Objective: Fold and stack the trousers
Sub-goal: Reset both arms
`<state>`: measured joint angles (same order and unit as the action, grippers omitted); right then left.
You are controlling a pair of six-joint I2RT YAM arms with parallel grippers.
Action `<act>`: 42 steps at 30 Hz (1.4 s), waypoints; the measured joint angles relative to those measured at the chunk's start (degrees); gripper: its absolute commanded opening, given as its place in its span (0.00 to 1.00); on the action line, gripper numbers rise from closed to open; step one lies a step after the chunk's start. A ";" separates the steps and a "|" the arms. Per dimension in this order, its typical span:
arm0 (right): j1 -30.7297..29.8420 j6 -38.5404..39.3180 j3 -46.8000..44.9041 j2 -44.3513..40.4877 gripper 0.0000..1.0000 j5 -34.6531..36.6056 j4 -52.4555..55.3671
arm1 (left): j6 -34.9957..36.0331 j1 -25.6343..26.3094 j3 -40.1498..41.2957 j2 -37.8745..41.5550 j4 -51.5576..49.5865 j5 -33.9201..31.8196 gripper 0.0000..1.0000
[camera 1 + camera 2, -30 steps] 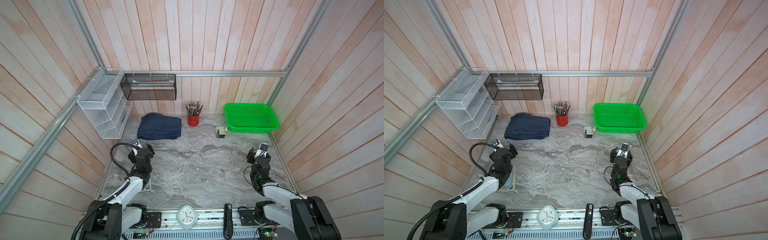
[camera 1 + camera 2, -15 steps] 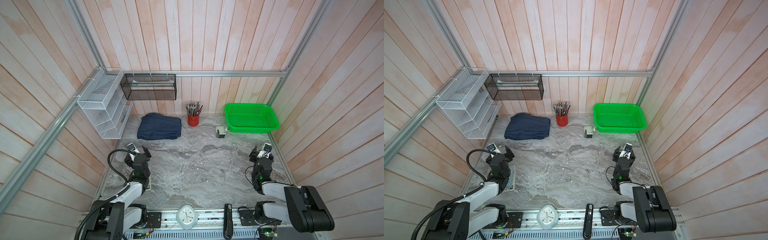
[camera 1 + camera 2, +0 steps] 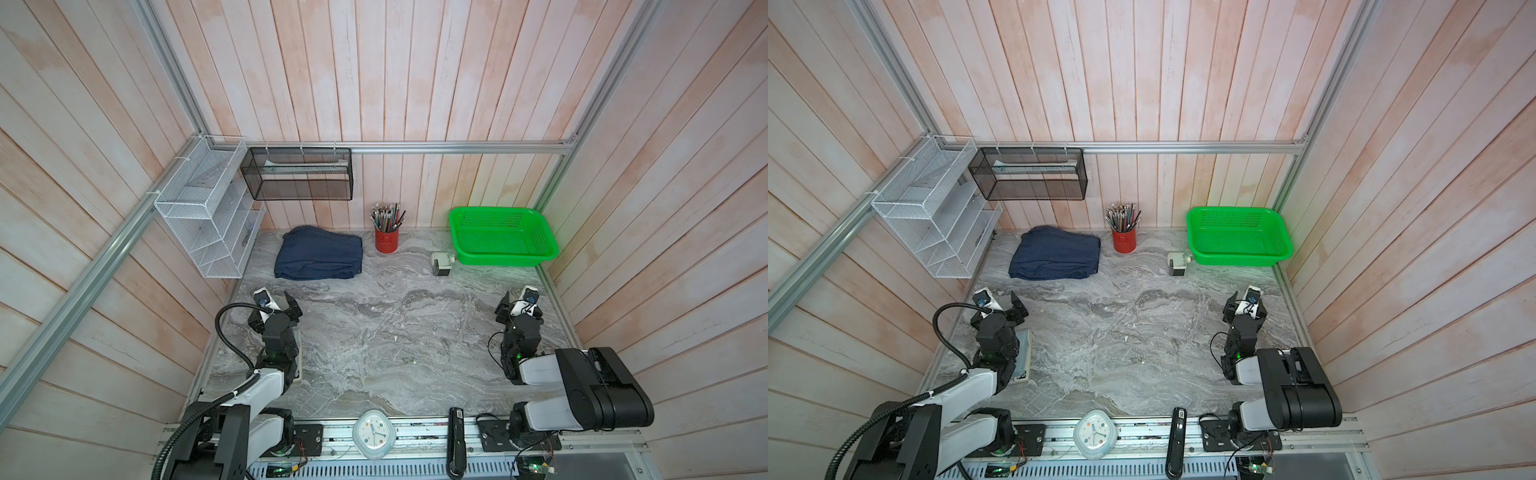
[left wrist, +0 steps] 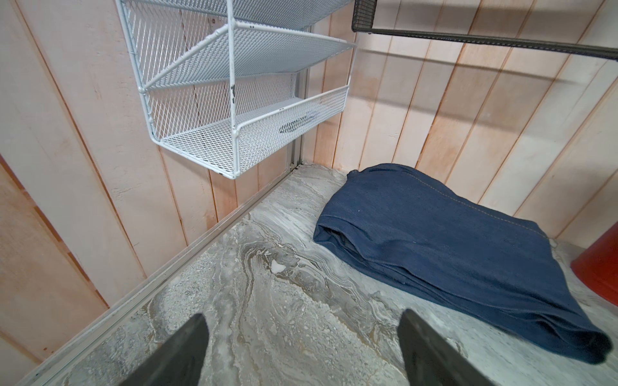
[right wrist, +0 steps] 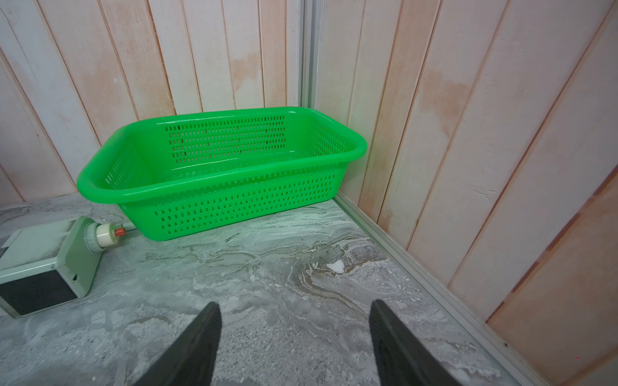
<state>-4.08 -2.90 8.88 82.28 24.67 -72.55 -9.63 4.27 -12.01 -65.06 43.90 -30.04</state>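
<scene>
Just ahead of the empty, wide-spread left gripper [image 4: 302,314], the folded trousers [image 4: 451,254], apart.

Pale, pink-washed wooden plank walls [image 3: 415,83] close in a grey marble-patterned tabletop [image 3: 395,340] on three sides, framed by aluminium rails [image 3: 457,146]. A white wire rack [image 3: 199,216] hangs on the left wall, just beside a black mesh shelf [image 3: 297,174] on the back wall. Soft, even light fills the enclosure.
</scene>
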 measured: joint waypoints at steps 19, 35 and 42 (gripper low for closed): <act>0.57 1.25 1.99 5.77 0.72 -4.85 -3.45 | 0.85 -2.51 0.57 -15.15 14.38 3.61 0.92; 1.55 1.18 2.45 5.77 0.72 -6.14 -1.95 | 3.98 -2.73 -5.90 -20.13 13.42 13.57 0.90; 1.62 1.16 2.49 5.77 0.72 -6.62 -1.20 | 5.55 -2.78 -4.33 -22.80 17.84 16.33 0.92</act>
<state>-2.46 -1.74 11.38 88.05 18.04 -73.76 -4.08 1.50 -16.34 -87.85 61.73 -13.72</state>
